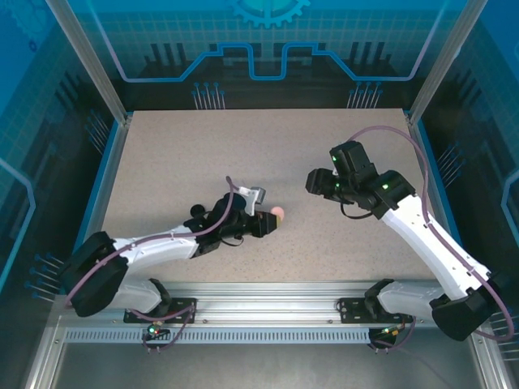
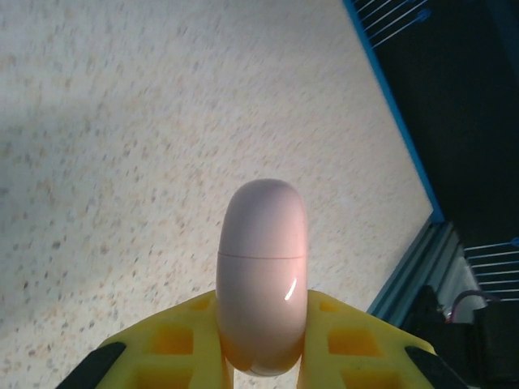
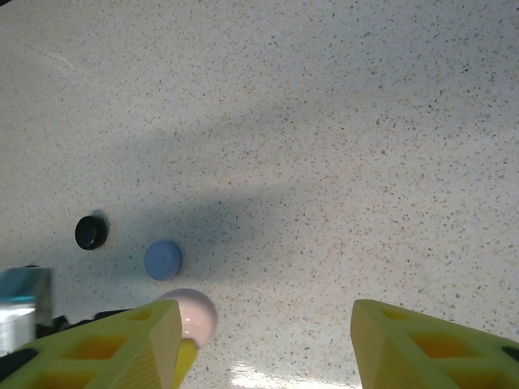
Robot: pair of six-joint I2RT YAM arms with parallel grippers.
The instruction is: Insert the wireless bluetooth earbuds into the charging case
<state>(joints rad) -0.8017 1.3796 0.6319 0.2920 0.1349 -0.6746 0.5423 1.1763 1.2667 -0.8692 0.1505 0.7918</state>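
Nearest the lens, the left claw [image 2: 261, 312] is closed tight on the lower end of a pale pink charging case [image 2: 262, 251]. The case is a smooth, glossy oval with its lid shut, a thin seam across its middle, and the speckled beige surface [image 2: 122, 121] behind it. The right claw [image 3: 263, 318] gapes wide above the surface with nothing between its yellow fingers, and past it a black round case [image 3: 91, 232] and a blue round case [image 3: 162, 259] lie near each other, not touching, the blue one just beside the pink case.
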